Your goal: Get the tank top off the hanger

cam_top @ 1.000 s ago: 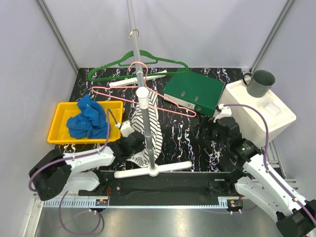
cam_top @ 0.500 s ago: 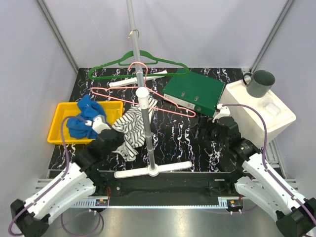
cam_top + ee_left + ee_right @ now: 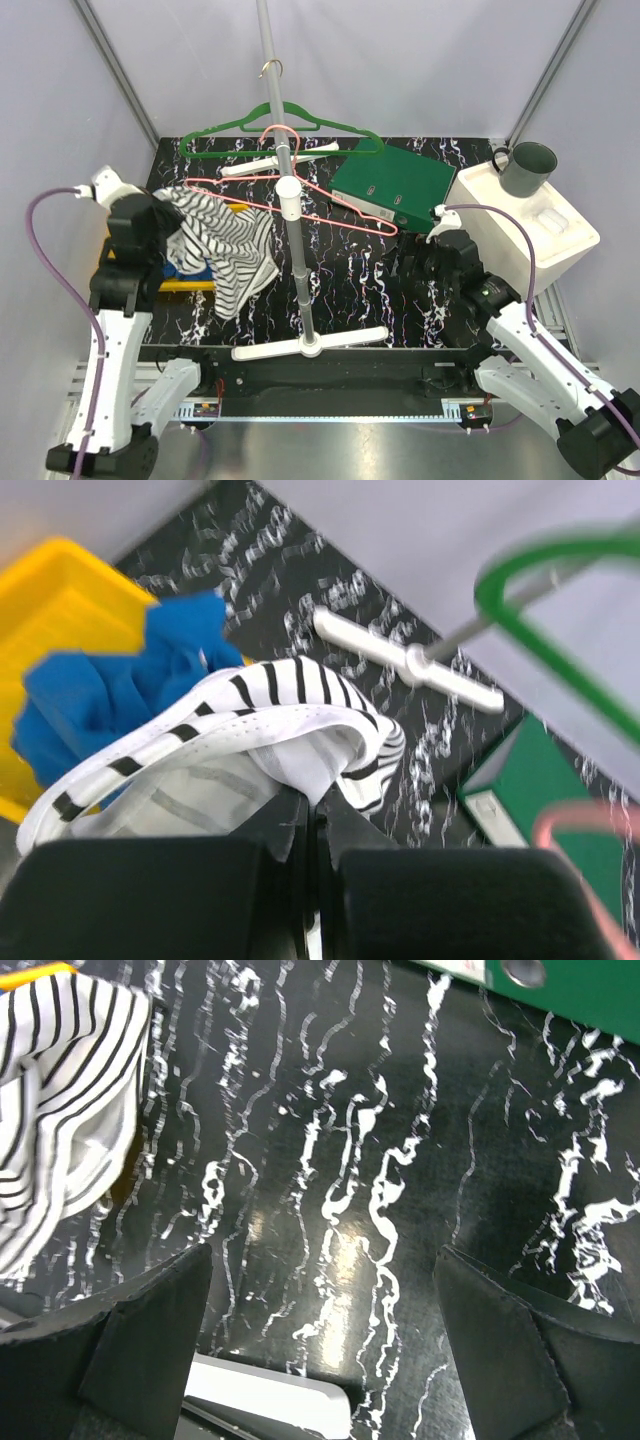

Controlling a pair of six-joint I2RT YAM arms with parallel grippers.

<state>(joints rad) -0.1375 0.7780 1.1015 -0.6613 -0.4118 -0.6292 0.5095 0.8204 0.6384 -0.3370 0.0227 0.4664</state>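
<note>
The black-and-white striped tank top (image 3: 225,250) hangs from my left gripper (image 3: 172,215), raised high at the left over the yellow tray; it is off the pink hanger (image 3: 330,205), which hangs bare on the rack pole (image 3: 290,215). In the left wrist view my left gripper (image 3: 312,815) is shut on a fold of the tank top (image 3: 270,740). My right gripper (image 3: 415,262) is open and empty above the tabletop; in its wrist view the gripper (image 3: 325,1300) has fingers wide apart and the tank top (image 3: 60,1100) shows at the upper left.
A green hanger (image 3: 285,120) hangs at the back of the rack. A yellow tray (image 3: 185,285) holds a blue cloth (image 3: 90,695). A green binder (image 3: 395,185) lies at back right, beside a white box (image 3: 530,225) with a grey mug (image 3: 525,168). The rack's white base (image 3: 310,343) crosses the front.
My left arm swung up and to the left, pulling the tank top away from the rack pole and over the tray. My right arm barely moved.
</note>
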